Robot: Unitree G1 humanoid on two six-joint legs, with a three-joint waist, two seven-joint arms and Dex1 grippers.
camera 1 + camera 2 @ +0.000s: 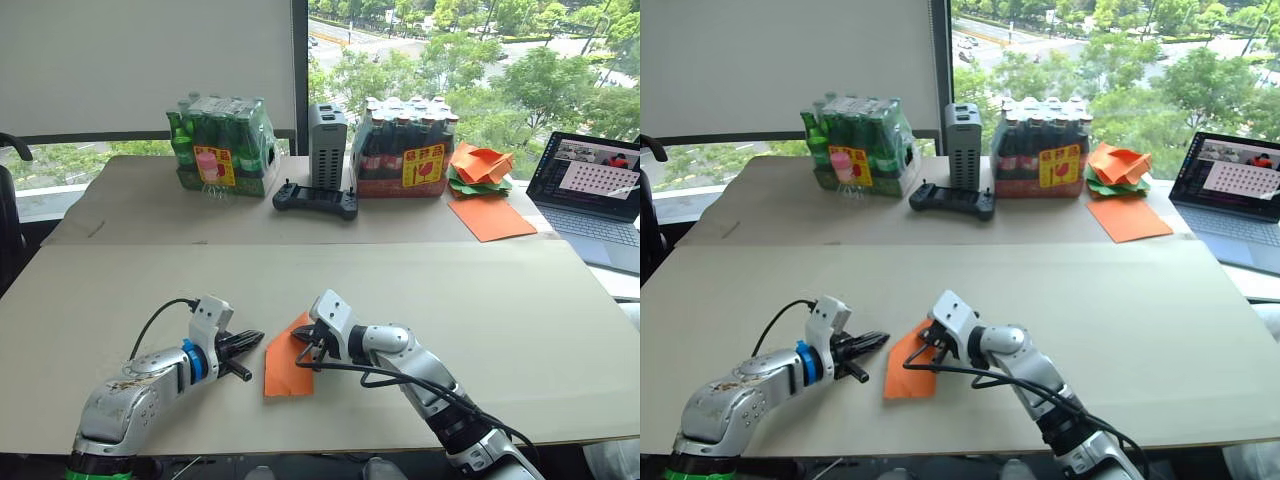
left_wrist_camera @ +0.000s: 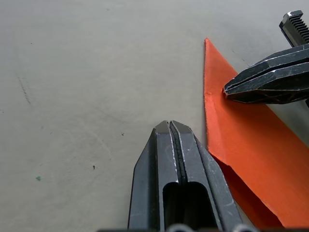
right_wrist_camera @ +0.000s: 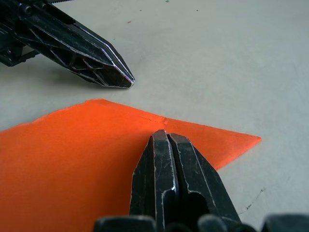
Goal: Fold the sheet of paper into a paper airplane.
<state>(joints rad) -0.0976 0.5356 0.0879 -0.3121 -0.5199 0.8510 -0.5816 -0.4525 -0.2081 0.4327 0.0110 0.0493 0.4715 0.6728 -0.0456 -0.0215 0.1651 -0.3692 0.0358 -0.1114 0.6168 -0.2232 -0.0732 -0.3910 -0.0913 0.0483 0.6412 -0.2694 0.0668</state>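
The sheet of paper (image 1: pixel 285 372) lies flat on the near table as a bright-orange folded shape with one pointed corner (image 3: pixel 251 140). My right gripper (image 1: pixel 305 355) is shut, and its tips rest on top of the sheet close to a folded edge (image 3: pixel 164 135). My left gripper (image 1: pixel 255 340) is shut too, lying low on the bare table just left of the sheet's edge (image 2: pixel 169 124), with a small gap between it and the paper. The two grippers point toward each other. The paper airplane is this part-folded sheet, still unfinished.
At the back stand two shrink-wrapped bottle packs (image 1: pixel 222 143) (image 1: pixel 405 148), a grey box (image 1: pixel 327 145) and a black controller (image 1: pixel 316 201). A heap of crumpled orange and green papers (image 1: pixel 480 166) tops a larger orange sheet (image 1: pixel 490 217). A laptop (image 1: pixel 597 195) sits far right.
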